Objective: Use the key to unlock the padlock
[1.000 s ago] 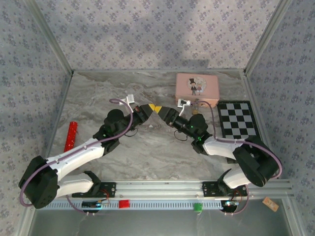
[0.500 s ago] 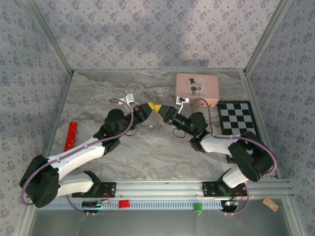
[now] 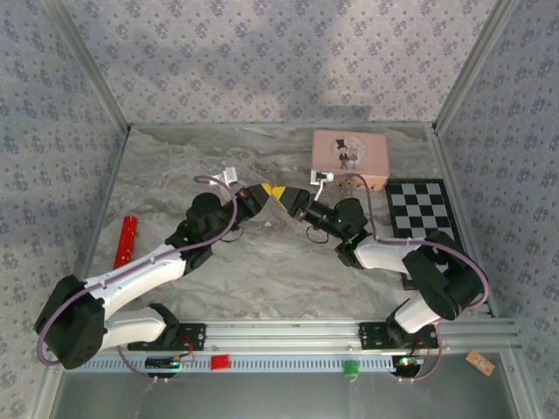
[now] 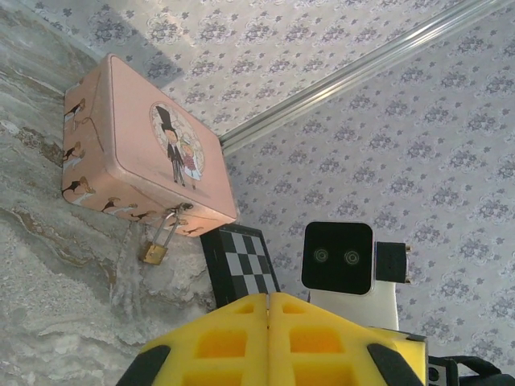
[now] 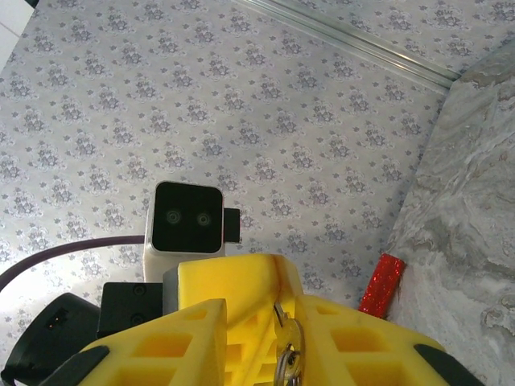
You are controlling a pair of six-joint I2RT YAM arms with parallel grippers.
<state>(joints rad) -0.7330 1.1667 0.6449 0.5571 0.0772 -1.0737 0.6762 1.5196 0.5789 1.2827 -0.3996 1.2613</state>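
left arm (image 3: 131,284) and right arm (image 3: 384,255) in glossy white shells, black joint housings, thin purple cable (image 3: 203,179) looping along each, yellow fingers (image 4: 225,342) with moulded pockets, boxy white wrist camera (image 4: 338,257) with black two-lens face, perhaps tiny green indicator lights (image 3: 339,229) on the forearms

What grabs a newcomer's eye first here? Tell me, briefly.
The yellow-fingered left gripper and right gripper meet tip to tip at mid-table, a silvery key ring between their fingers. Then the pink cartoon-printed tin at the back, right of centre, on the grey marble table, a tiny brass padlock hanging at its front.
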